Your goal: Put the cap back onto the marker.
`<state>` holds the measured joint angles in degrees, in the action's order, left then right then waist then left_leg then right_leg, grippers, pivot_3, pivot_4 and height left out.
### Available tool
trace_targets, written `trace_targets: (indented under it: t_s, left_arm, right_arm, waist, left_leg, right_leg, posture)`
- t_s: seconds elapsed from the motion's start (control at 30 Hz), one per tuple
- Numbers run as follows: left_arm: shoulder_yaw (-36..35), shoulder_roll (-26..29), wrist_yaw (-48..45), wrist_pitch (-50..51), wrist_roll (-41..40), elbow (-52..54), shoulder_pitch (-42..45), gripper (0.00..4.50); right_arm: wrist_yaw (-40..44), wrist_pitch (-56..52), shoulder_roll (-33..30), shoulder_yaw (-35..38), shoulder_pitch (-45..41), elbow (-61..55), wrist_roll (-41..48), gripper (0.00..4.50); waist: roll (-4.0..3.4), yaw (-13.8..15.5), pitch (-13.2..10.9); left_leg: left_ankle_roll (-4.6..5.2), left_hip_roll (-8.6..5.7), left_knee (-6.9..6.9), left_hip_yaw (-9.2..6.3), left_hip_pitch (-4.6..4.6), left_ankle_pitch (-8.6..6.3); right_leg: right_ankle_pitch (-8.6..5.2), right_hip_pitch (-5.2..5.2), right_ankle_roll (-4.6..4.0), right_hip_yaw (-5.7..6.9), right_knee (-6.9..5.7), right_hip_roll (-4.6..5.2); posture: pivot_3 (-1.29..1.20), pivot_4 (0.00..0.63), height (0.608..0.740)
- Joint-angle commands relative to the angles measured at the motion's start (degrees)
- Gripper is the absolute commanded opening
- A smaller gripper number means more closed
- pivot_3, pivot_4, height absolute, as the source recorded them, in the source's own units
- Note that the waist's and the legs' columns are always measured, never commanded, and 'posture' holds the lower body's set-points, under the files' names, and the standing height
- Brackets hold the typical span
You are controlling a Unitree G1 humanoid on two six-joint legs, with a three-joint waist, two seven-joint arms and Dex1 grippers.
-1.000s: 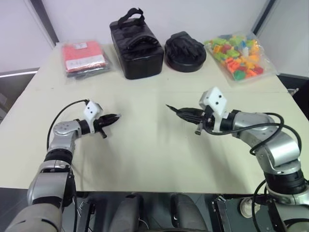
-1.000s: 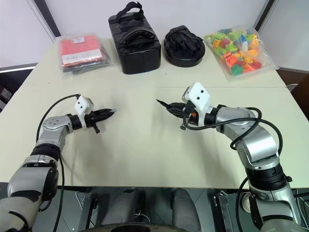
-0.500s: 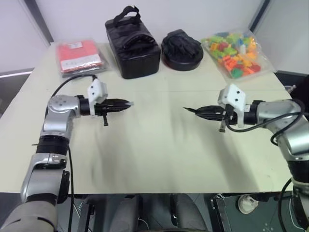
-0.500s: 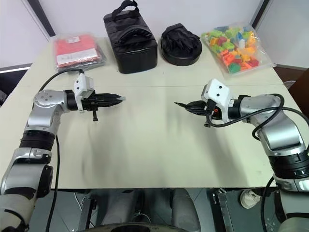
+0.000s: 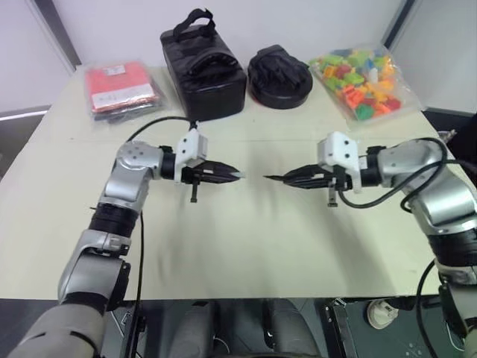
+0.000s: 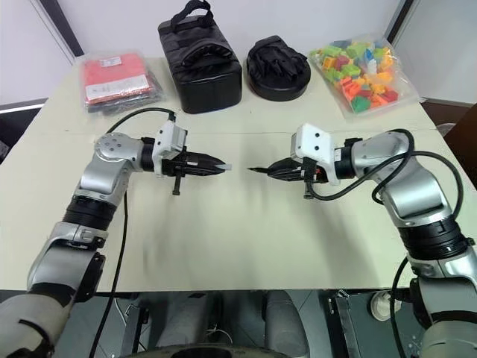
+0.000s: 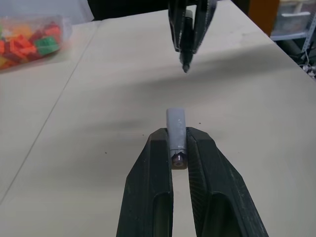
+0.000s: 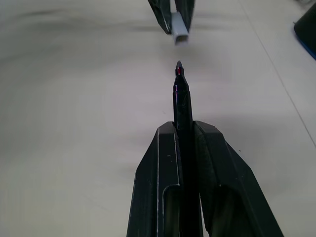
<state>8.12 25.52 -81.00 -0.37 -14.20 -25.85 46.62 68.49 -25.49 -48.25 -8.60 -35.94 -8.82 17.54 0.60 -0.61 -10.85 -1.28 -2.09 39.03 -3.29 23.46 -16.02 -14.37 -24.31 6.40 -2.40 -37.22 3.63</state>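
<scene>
No text, brand or number can be read anywhere. The red packet [image 5: 121, 88] at the counter's far left corner bears a white label, its print too small to make out.

A cream table [image 5: 246, 246] carries two black cases [image 5: 205, 71] (far edge), red packet [image 5: 119, 89], bagged blocks [image 5: 358, 78].

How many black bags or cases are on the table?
2, both at the far edge of the table: a boxy bag with a handle, and a rounder case beside it, toward the bag of toy bricks. Nothing seems hidden.
</scene>
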Motion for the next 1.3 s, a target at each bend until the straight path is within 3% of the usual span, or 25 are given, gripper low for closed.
trace_targets:
  t_s: [0.03,0.5,1.3]
  left_arm:
    - [-0.6,-1.1,0.6,-1.5,-0.4,-0.2,2.4,0.06]
    - [0.1,-3.7,1.6,-0.4,-0.7,1.8,1.6,0.06]
    - [0.4,-3.2,1.9,-0.7,0.1,1.6,1.3,0.06]
  right_arm:
    - [-0.6,0.4,0.3,1.1,-0.7,-1.3,0.0,0.0]
    - [-1.8,0.9,2.2,1.0,-1.1,-0.3,-0.6,0.0]
    - [-1.7,3.0,2.9,0.9,-1.8,2.2,-1.4,0.0]
  waist:
    - [0.0,0.0,0.0]
    - [0.0,0.0,0.0]
    - [0.0,-0.1,0.0]
  left_leg:
    - [0.0,0.0,0.01,0.0,0.0,0.0]
    - [0.0,0.01,0.0,0.0,0.0,0.0]
    - [0.0,0.0,0.0,0.0,0.0,0.0]
  right_leg:
    - [0.0,0.0,0.0,0.0,0.0,0.0]
    - [0.0,-0.01,0.0,-0.01,0.0,-0.01]
    - [0.0,-0.01,0.0,-0.01,-0.01,-0.01]
  posture:
    - [0.0,0.15,0.74]
    - [0.0,0.15,0.74]
    - [0.0,0.15,0.74]
